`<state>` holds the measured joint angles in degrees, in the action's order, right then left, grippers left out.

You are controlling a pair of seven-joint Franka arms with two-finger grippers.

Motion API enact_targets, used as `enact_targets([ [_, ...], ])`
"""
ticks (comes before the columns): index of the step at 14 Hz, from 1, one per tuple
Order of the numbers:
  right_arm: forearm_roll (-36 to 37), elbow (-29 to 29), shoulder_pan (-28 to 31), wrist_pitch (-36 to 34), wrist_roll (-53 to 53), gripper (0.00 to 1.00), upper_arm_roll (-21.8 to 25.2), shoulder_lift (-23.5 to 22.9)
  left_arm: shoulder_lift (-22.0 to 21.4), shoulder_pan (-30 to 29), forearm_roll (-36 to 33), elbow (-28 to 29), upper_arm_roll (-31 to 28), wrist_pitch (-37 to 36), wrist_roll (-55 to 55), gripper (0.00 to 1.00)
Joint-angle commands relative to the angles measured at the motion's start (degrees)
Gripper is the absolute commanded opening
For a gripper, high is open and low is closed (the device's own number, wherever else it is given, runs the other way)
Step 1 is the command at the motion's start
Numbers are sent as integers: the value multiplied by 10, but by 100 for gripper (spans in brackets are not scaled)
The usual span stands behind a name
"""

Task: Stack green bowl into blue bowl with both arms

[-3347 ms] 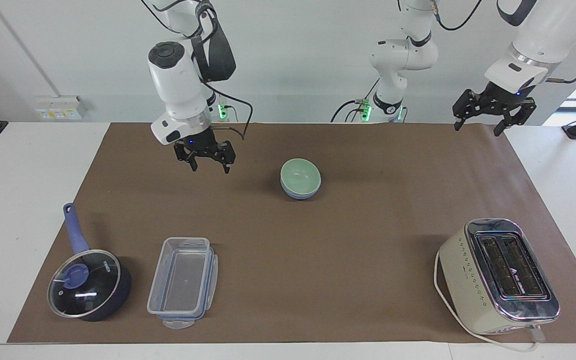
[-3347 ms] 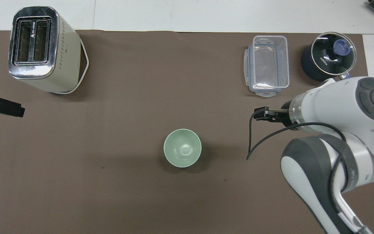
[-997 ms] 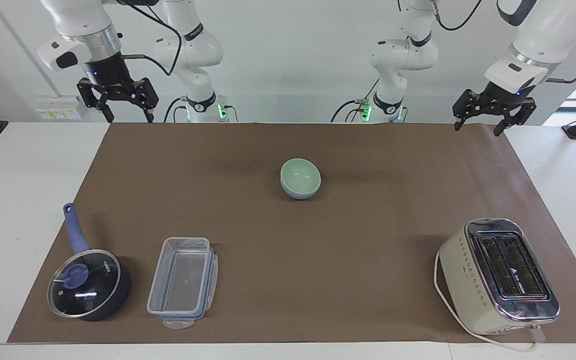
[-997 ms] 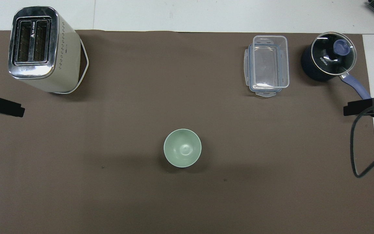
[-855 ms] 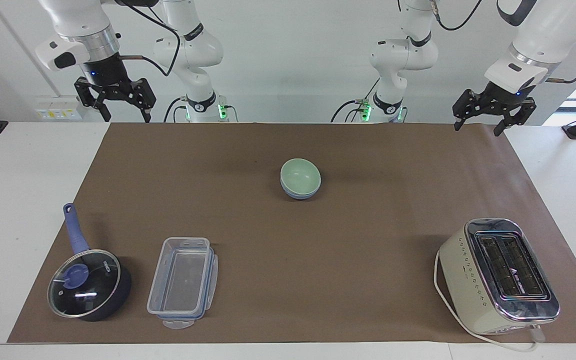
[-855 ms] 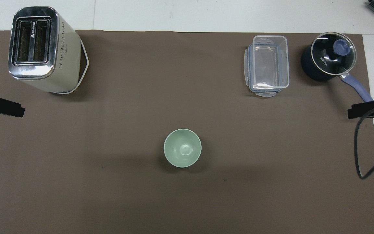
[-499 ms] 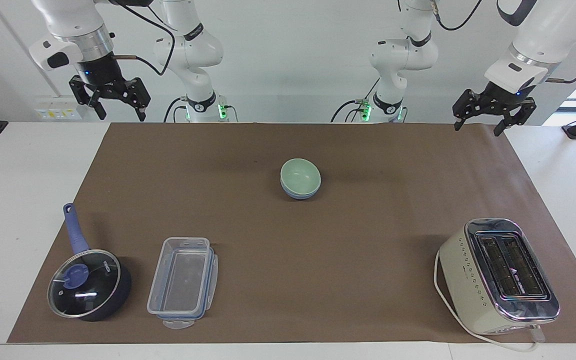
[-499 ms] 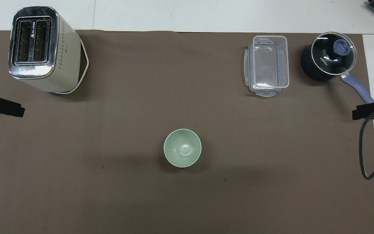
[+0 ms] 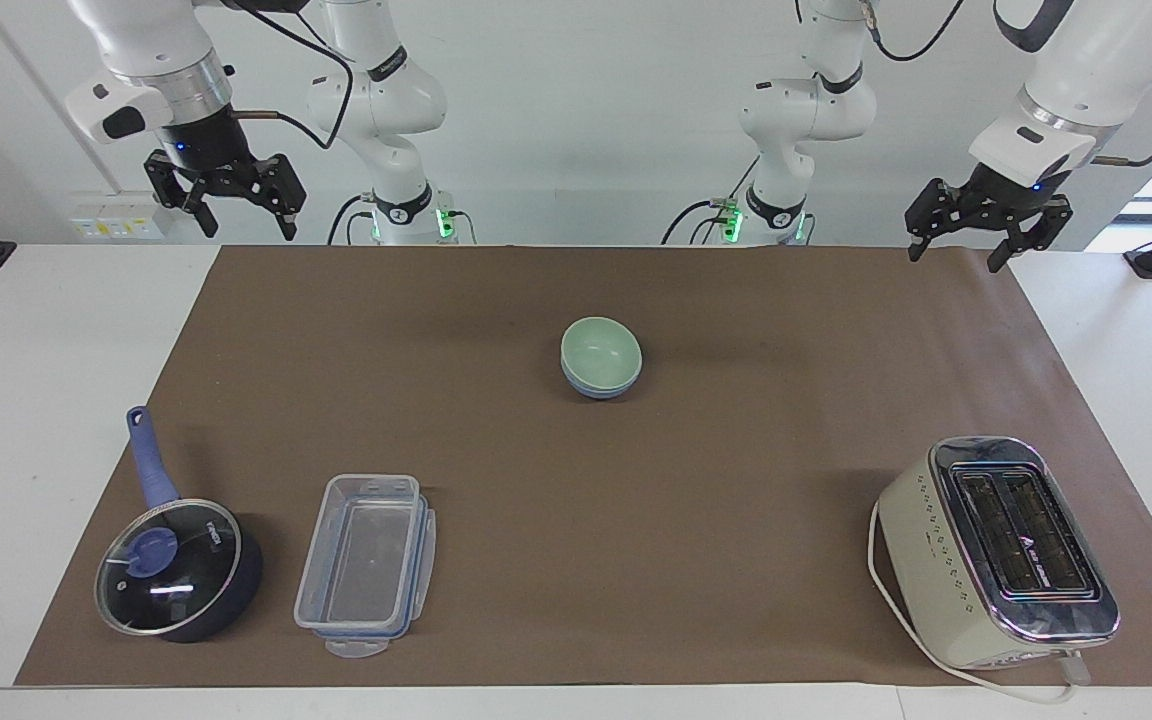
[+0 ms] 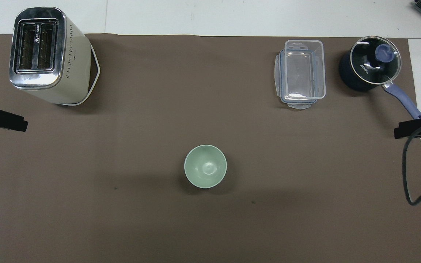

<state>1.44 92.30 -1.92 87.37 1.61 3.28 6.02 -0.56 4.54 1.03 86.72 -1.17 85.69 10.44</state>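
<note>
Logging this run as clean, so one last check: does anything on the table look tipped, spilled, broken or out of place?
Nothing stands out. The green bowl sits nested in the blue bowl, upright on the brown mat. The saucepan, clear container and toaster stand upright, nothing spilled. Both the left gripper and right gripper hang open, empty.

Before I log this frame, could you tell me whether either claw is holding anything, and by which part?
Nothing is held. The left claw and right claw both hang open and empty; the green bowl sits nested in the blue bowl.
</note>
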Motion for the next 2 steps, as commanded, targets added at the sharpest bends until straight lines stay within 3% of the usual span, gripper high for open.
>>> enact_targets([
  [1, -1, 4, 3, -13, -6, 100, -3, 8, -7, -6, -11, 4, 6, -1, -8, 100],
  [2, -1, 4, 4, -12, -7, 100, -2, 8, -7, -6, -11, 4, 6, -2, -9, 100],
])
